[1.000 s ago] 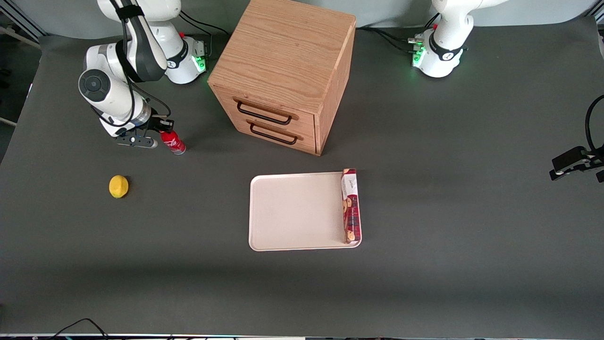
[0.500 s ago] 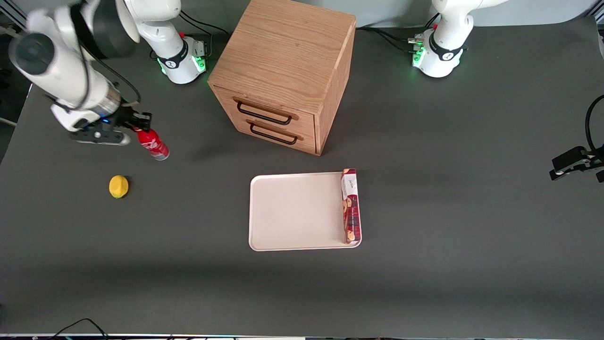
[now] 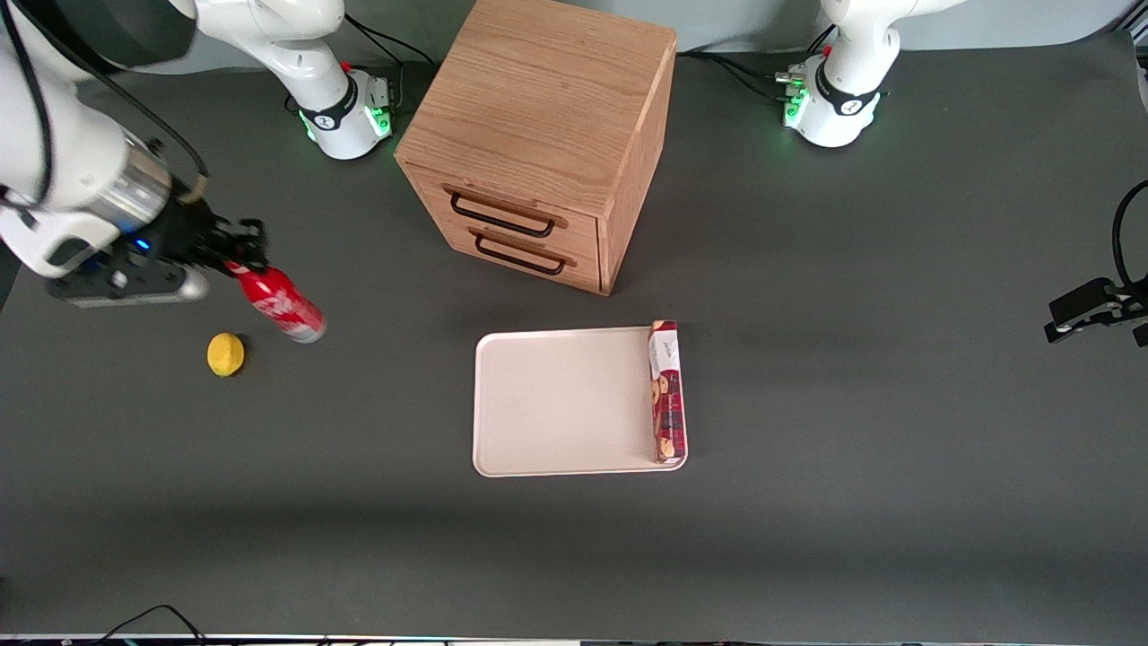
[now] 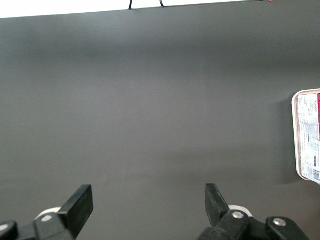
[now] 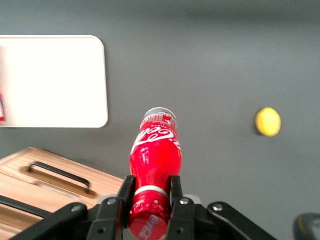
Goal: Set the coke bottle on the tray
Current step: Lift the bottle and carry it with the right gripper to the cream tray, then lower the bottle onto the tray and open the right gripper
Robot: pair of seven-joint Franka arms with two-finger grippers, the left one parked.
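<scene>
My right gripper (image 3: 240, 258) is shut on the neck of the coke bottle (image 3: 280, 307), a slim red bottle with white script and a silvery base, held high above the table at the working arm's end. In the right wrist view the fingers (image 5: 125, 192) clamp the bottle (image 5: 156, 155) just below its red cap. The cream-white tray (image 3: 560, 404) lies flat on the table in front of the drawer cabinet, nearer the front camera. It also shows in the right wrist view (image 5: 55, 80).
A wooden drawer cabinet (image 3: 538, 135) with two black handles stands at the table's back middle. A red-and-white biscuit box (image 3: 666, 391) lies along the tray's edge toward the parked arm. A yellow lemon (image 3: 225, 354) sits on the table below the held bottle.
The gripper has lifted the coke bottle off the table and risen toward the camera, drifting outward toward the working arm's end. Tray, box and lemon have not moved.
</scene>
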